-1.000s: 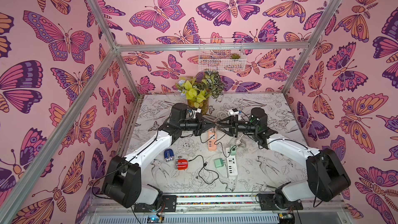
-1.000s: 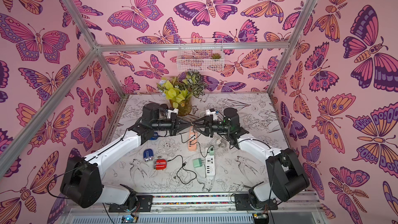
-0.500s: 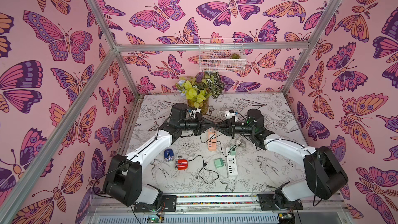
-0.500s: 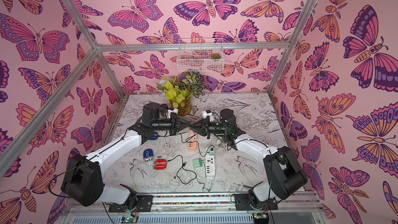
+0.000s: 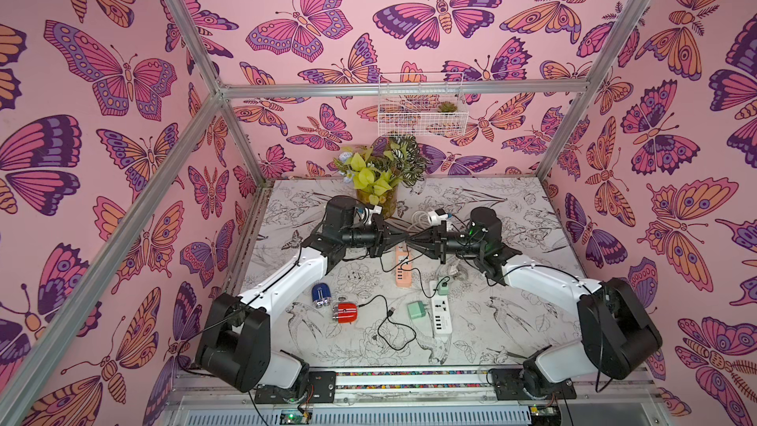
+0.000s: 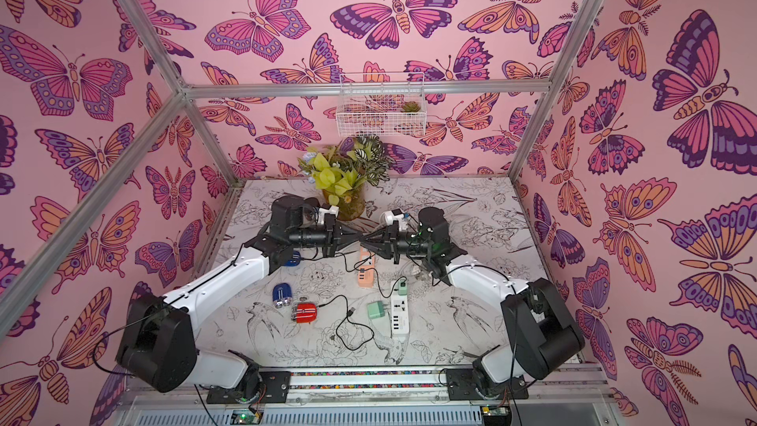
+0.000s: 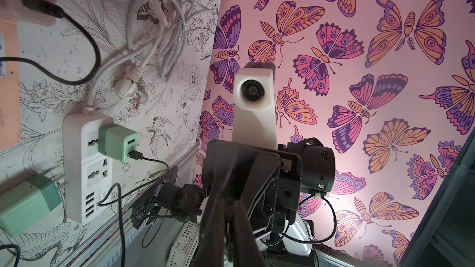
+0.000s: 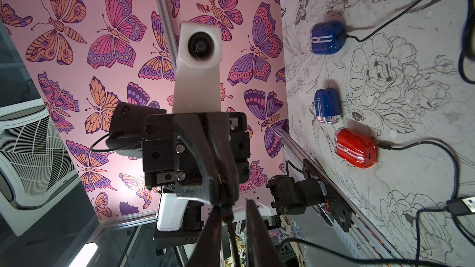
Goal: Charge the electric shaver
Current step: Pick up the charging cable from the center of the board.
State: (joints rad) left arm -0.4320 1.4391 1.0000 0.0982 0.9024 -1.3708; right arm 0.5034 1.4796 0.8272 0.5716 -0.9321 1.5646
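Right gripper (image 8: 233,205) narrowed around thin black cable (image 8: 230,227).

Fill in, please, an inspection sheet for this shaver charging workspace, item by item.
Surface: white table with black flower drawings.
Job's things: red shaver beside blue shaver; second blue shaver, cable plugged in; plugged green charger in the white power strip; loose green charger beside it; orange power strip.
Clutter: potted plant at the back.
Grippers: left pincer shut; right pincer tip to tip with it above the orange power strip, jaws slightly apart around a black cable; grip uncertain.
Cables: red shaver's cable ends in a loose USB plug; white cord bundle, unplugged.
Surroundings: butterfly walls; wire basket.
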